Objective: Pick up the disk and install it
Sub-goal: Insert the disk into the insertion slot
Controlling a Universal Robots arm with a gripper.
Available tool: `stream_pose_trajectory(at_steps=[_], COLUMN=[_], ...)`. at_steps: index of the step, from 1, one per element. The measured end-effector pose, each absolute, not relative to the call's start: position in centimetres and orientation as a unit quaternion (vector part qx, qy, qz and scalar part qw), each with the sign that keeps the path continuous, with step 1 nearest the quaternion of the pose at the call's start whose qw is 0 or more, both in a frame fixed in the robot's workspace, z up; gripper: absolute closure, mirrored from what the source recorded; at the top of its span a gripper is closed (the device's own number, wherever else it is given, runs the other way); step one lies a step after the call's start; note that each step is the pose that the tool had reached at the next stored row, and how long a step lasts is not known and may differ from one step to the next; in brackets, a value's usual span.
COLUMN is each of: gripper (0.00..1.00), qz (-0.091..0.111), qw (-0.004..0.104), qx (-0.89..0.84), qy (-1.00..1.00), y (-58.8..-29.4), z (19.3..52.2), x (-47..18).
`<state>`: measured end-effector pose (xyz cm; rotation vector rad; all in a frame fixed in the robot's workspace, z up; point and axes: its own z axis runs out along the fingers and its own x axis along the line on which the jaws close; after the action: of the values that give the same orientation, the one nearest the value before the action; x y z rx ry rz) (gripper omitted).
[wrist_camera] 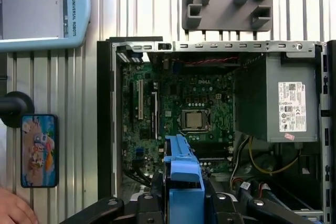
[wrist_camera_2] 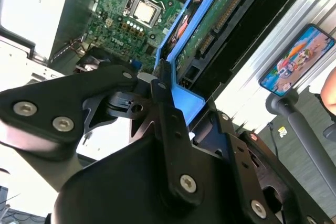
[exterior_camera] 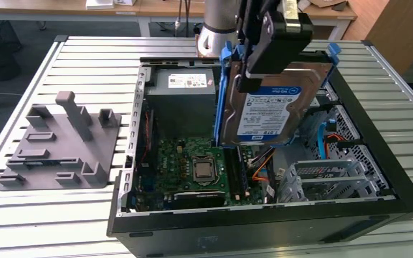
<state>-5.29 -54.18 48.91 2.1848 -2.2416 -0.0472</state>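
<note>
Exterior view: the gripper clamps the disk, white-and-blue label showing, hanging below the jaws over the computer case; first wrist view adds a phone.

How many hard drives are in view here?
1. The disk hangs upright in the hand, above the open computer case. Others could be hidden in the metal cage.
</note>
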Motion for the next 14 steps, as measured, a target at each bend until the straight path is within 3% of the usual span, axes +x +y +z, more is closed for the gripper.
stream_pose_trajectory(at_steps=[14], gripper=[0.64], qz=[-0.015], qw=[0.006], qx=[0.698], qy=[-0.716], y=[-54.58], z=[48.84], x=[-4.41])
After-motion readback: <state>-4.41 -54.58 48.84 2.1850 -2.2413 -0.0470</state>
